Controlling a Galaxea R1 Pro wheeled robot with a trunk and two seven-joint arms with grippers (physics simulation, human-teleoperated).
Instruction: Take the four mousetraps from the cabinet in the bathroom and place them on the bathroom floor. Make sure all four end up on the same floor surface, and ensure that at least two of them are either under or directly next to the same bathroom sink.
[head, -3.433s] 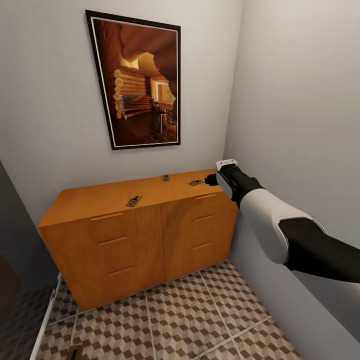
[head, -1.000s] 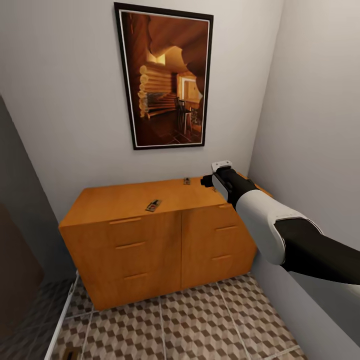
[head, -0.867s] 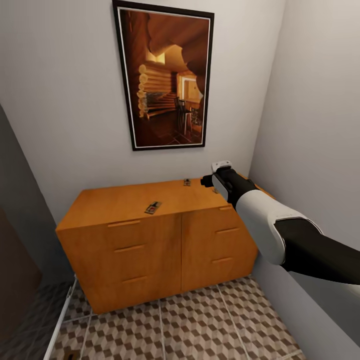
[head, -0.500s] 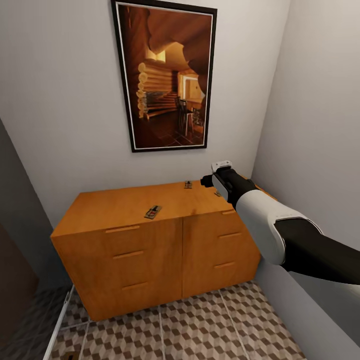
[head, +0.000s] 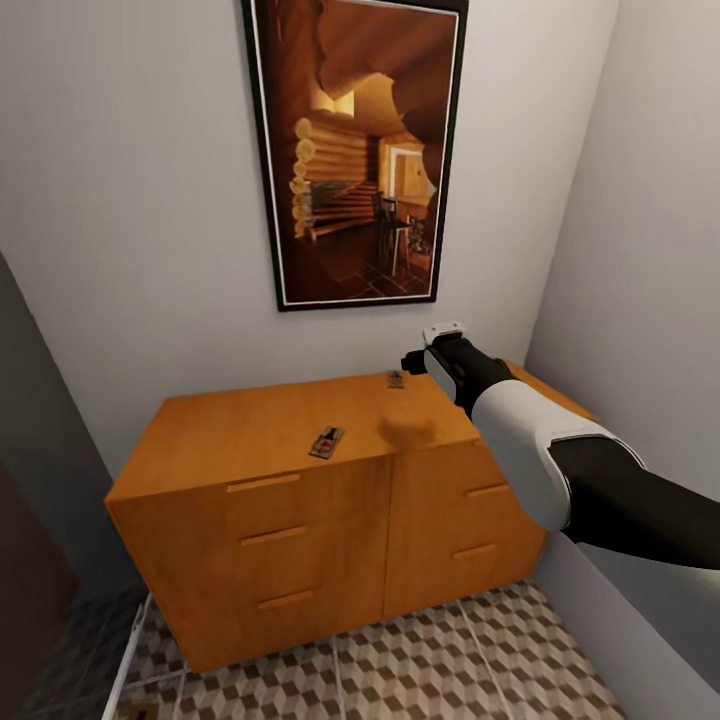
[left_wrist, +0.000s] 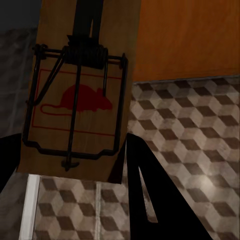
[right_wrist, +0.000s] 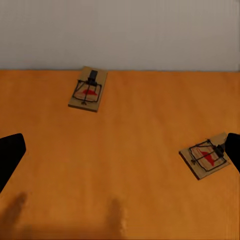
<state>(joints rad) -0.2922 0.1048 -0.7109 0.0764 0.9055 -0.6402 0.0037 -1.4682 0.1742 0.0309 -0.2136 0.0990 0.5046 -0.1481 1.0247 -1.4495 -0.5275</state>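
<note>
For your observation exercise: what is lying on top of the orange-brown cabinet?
Head view: two mousetraps lie flat on the cabinet, one near the front edge, one by the wall. The right arm covers the top's right end, so anything there is hidden.

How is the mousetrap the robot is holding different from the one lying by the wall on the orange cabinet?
The held mousetrap sits in the left gripper, up above the patterned floor; the wall-side mousetrap lies flat on the cabinet top, with nothing touching it. The held one hangs over tiles; the other rests on plain orange wood. Both are brown boards with dark wire and a red mouse picture.
</note>
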